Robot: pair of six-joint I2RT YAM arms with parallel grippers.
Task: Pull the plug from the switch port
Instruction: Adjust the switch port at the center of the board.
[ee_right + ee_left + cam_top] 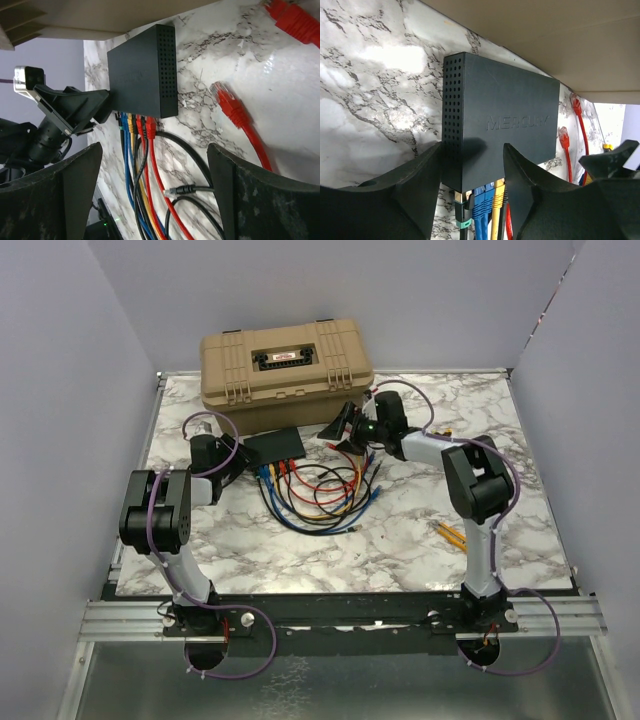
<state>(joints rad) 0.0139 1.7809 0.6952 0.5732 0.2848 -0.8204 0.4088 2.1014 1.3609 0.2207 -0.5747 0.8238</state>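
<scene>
The switch [505, 115], a flat matte-black box, is lying on the marble-patterned table [400, 530] just in front of the tan toolbox [285, 365], with its port edge facing the arms. A row of plugs [134, 122] is sitting in those ports: black with a green boot, blue, yellow and red. Their cables [320, 502] are trailing in loops toward the near edge. Two loose red plugs [227, 100] are lying unconnected on the marble beside the switch.

The left gripper [472, 147] is at the switch's left end, by the port corner. I cannot tell whether it is clamping the box or only sitting beside it. The right gripper [154, 150] is hovering just right of the switch, jaws spread wide and grasping nothing.

As I read it, the step in hand is bracing, with the left arm pinning the switch so it cannot slide. No plug is out yet. The next move calls for the right gripper to settle on one plug body, pinch it clear of its neighbours, and draw it straight back out of its port.
</scene>
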